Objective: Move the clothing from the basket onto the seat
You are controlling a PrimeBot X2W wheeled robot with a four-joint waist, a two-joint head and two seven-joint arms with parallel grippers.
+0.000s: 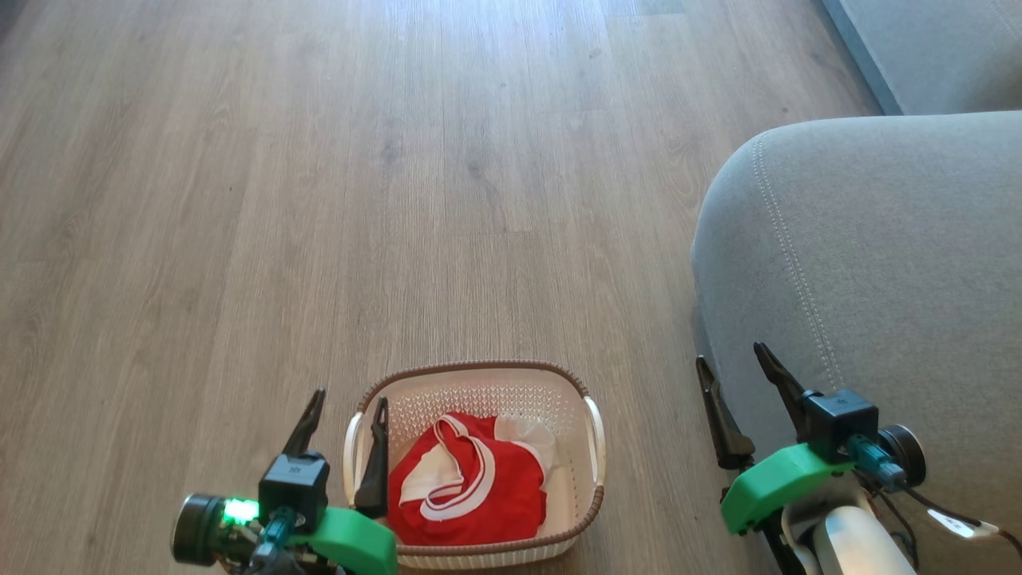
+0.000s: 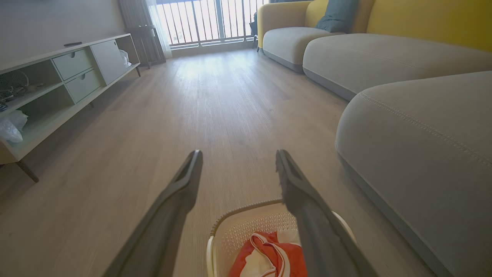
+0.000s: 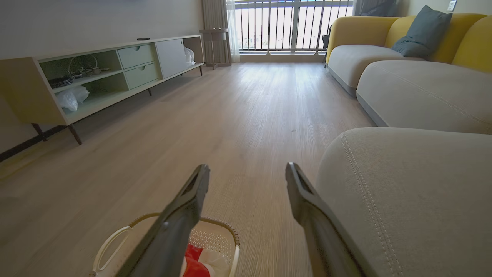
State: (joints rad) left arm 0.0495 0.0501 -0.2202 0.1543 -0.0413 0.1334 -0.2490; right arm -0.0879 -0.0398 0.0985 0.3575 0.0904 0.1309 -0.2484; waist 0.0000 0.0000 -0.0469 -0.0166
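A wood-plank floor point(image 1: 399, 200) seen from above, running away toward the top of the head view. On it, at the bottom centre, stands a small cream-white basket point(image 1: 479, 383) with perforated walls, a brown braided rim and white handles on its two short sides. Inside lies the clothing point(image 1: 479, 487), a crumpled heap of bright red fabric with curved white trim bands carrying a thin red stripe. It covers the basket's left and near part, and a little white cloth shows at its far right. None of the clothing is on the seat. The seat point(image 1: 878, 263), a large grey upholstered cushion with a rounded corner and double lines of pale stitching, fills the right side, a strip of floor away from the basket's right handle. The left gripper point(image 1: 350, 396) is at the lower left, its two long dark fingers spread wide and holding nothing. One finger crosses the basket's left rim and the other is over bare floor just outside it. Whether the finger touches the rim cannot be told. The right gripper point(image 1: 730, 353) is at the lower right, also spread wide and empty, one finger over the floor strip and the other in front of the seat's rounded edge. The wrist views look along the floor to a low pale sideboard point(image 3: 115, 73) on legs against the left wall, a railed window point(image 3: 292, 23) at the far end, and more grey sofa seating with yellow backs and a blue-grey pillow point(image 3: 423, 30).
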